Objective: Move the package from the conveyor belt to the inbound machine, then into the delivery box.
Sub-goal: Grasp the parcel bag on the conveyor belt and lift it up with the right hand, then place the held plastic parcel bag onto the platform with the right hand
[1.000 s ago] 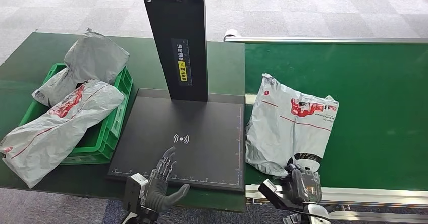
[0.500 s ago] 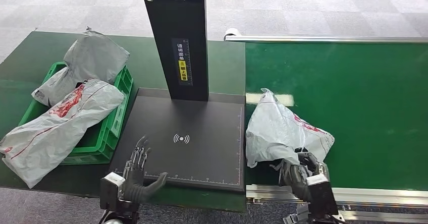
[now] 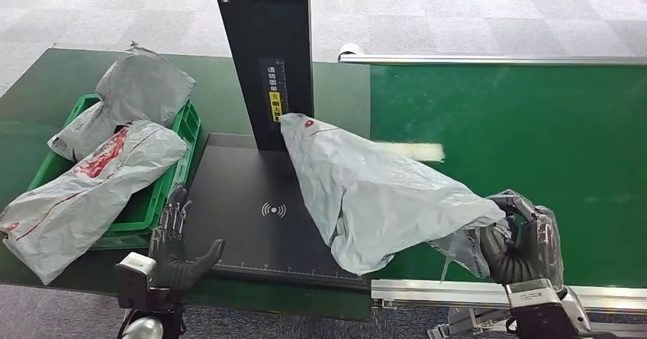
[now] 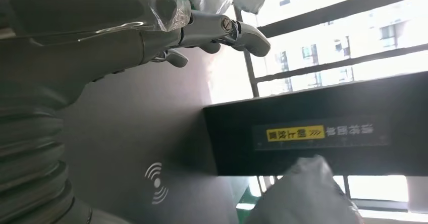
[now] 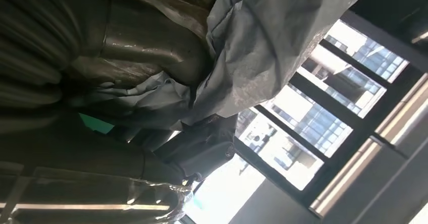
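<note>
A grey plastic package (image 3: pixel 366 190) hangs lifted, stretched from the conveyor's near edge out over the black inbound machine plate (image 3: pixel 244 201). My right hand (image 3: pixel 523 247) grips its lower corner at the belt's front edge; in the right wrist view the grey bag (image 5: pixel 272 37) bunches against the hand (image 5: pixel 151 57). My left hand (image 3: pixel 175 247) is open, fingers spread, at the plate's front left corner beside the green box (image 3: pixel 164 194). The left wrist view shows this hand (image 4: pixel 151 27) above the plate's wireless mark (image 4: pixel 156 183) and the package tip (image 4: pixel 303 193).
The green delivery box holds several grey packages, one (image 3: pixel 76 190) draped over its front edge. The machine's black post (image 3: pixel 267 56) rises behind the plate. The green conveyor belt (image 3: pixel 534 125) runs to the right, with a metal rail (image 3: pixel 458 293) along its front.
My right hand has lifted the package off the belt and swung it left over the machine plate. My left hand has slid left along the plate's front, toward the green box.
</note>
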